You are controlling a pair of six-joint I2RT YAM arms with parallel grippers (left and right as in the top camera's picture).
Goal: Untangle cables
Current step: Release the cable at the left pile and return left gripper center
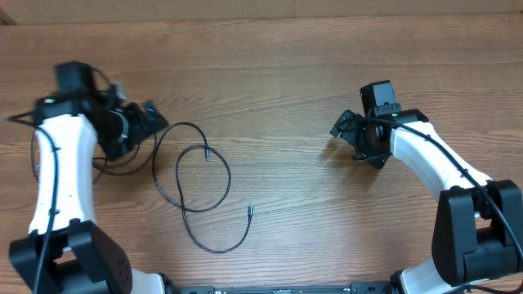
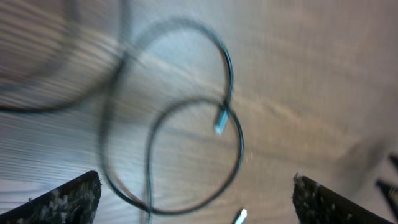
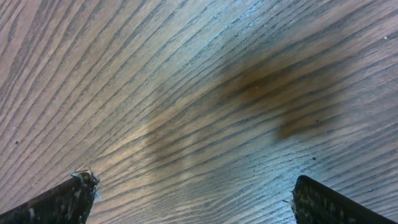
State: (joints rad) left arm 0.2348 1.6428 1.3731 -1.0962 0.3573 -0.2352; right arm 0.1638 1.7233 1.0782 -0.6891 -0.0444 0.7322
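Seen from above, with twelve o'clock at the far edge of the table (image 1: 286, 82), the left gripper (image 1: 151, 120) sits out toward nine o'clock and points across toward three. Its claw is released. In the left wrist view the two fingers (image 2: 62, 202) stand far apart at the bottom corners, and nothing lies between them. Just past its tips, toward four o'clock, the cable (image 2: 229, 74) lies loose on the wood and touches neither gripper. It is a thin black cord thrown into overlapping loops, roughly at seven o'clock from the table's middle. One plug (image 1: 207, 153) rests at the top of the smaller loop, where the strands cross. The other plug (image 1: 251, 211) points toward twelve at the five o'clock side of the loops, at the end of a long curve that swings round through six o'clock. More dark strands sit beside the left arm around nine o'clock, blurred but clearly a second thin black cable. Well away, toward three o'clock, the right gripper (image 1: 346, 139) faces nine. Its claw is also released, the fingers spread wide over bare wood that carries only a shadow.
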